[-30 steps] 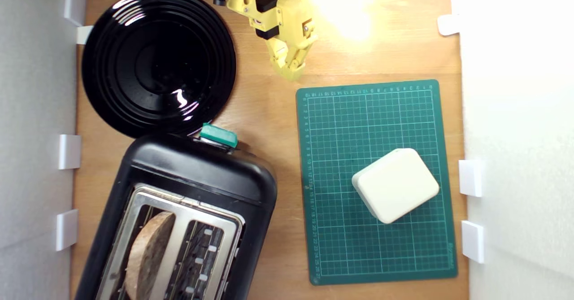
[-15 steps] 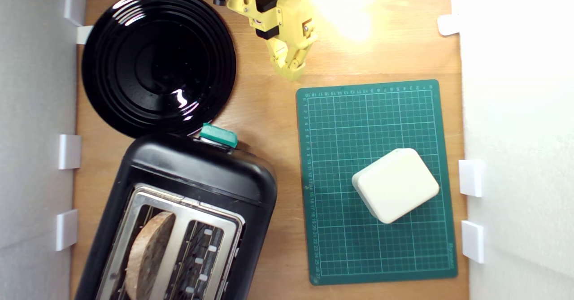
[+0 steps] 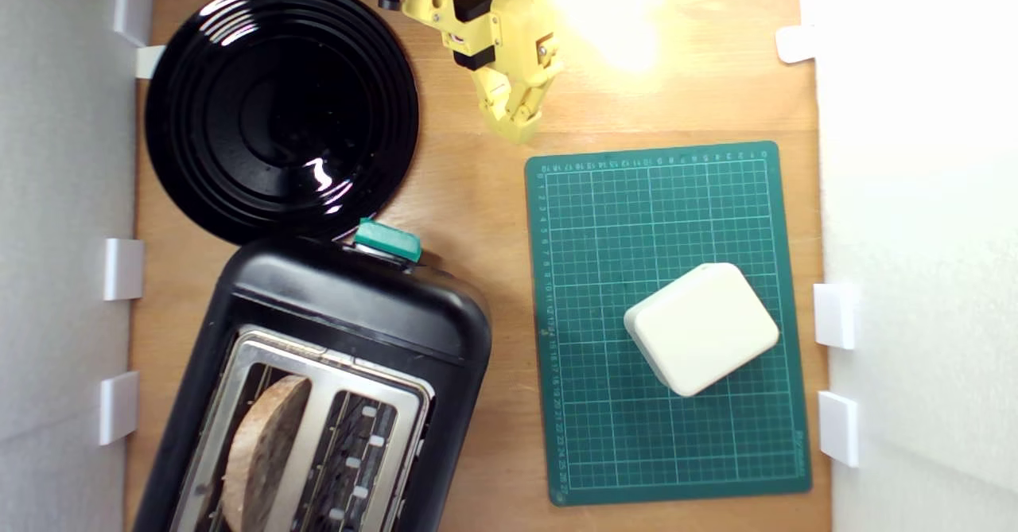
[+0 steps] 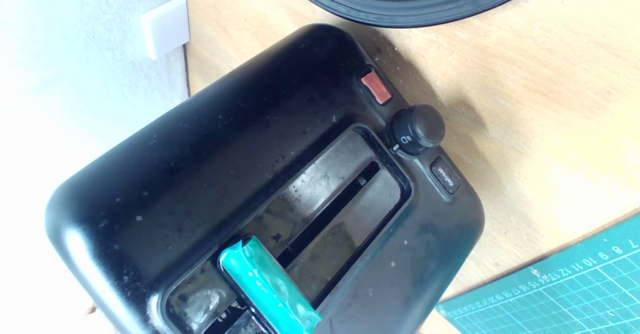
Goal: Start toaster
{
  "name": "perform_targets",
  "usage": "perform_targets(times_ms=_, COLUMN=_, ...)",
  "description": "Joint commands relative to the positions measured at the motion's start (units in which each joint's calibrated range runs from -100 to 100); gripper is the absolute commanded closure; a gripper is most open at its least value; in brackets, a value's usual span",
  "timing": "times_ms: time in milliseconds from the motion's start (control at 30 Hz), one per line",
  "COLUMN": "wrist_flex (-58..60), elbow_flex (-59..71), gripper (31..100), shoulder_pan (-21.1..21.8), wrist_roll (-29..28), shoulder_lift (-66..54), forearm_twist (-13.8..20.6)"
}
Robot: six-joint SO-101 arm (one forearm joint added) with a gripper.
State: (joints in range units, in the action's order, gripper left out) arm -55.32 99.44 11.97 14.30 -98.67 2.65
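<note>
Toaster awaiting its lever press

The toaster [image 3: 318,373] is set at the exterior view's lower left, bread loaded, teal lever [image 3: 387,239] raised; the gripper [image 3: 515,122] is held well apart, jaws seemingly closed, empty.

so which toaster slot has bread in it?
The slot on the exterior view's left of the toaster holds a round brown slice. The other slot shows only wire guides.

In the exterior view, the glossy black two-slot toaster [image 3: 350,317] lies well below the fingers [image 3: 517,122], the round black ridged plate [image 3: 278,110] left, the green gridded cutting mat [image 3: 620,222] just below-right.
</note>
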Motion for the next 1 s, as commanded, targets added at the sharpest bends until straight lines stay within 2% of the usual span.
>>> perform_targets(times_ms=0, wrist_flex=-0.4, elbow_flex=0.4, gripper=98.8, shoulder_pan=0.2, wrist_roll=0.0, shoulder_lift=-0.6, forearm_twist=0.5)
perform_targets(times_ms=167, wrist_flex=-0.4, elbow_flex=0.4, gripper=98.9, shoulder_pan=0.9, wrist_roll=0.0, shoulder_lift=-0.7, forearm_twist=-0.3)
perform_targets(times_ms=367, wrist_flex=-0.5, elbow_flex=-0.1, gripper=98.9, shoulder_pan=1.6, wrist_roll=0.4, shoulder_lift=-0.4, forearm_twist=3.7)
perform_targets(times_ms=533, wrist_flex=-0.9, elbow_flex=-9.3, gripper=98.9, shoulder_pan=0.6, wrist_roll=0.8, shoulder_lift=1.7, forearm_twist=4.5)
perform_targets(times_ms=700, wrist_flex=-1.3, elbow_flex=-19.3, gripper=98.9, shoulder_pan=0.0, wrist_roll=6.6, shoulder_lift=10.5, forearm_twist=4.3)
perform_targets(times_ms=900, wrist_flex=-1.3, elbow_flex=-29.1, gripper=98.9, shoulder_pan=-7.1, wrist_roll=17.9, shoulder_lift=22.8, forearm_twist=4.0)
perform_targets(times_ms=967, wrist_flex=-1.3, elbow_flex=-32.2, gripper=98.9, shoulder_pan=-10.1, wrist_roll=21.8, shoulder_lift=26.3, forearm_twist=2.4)
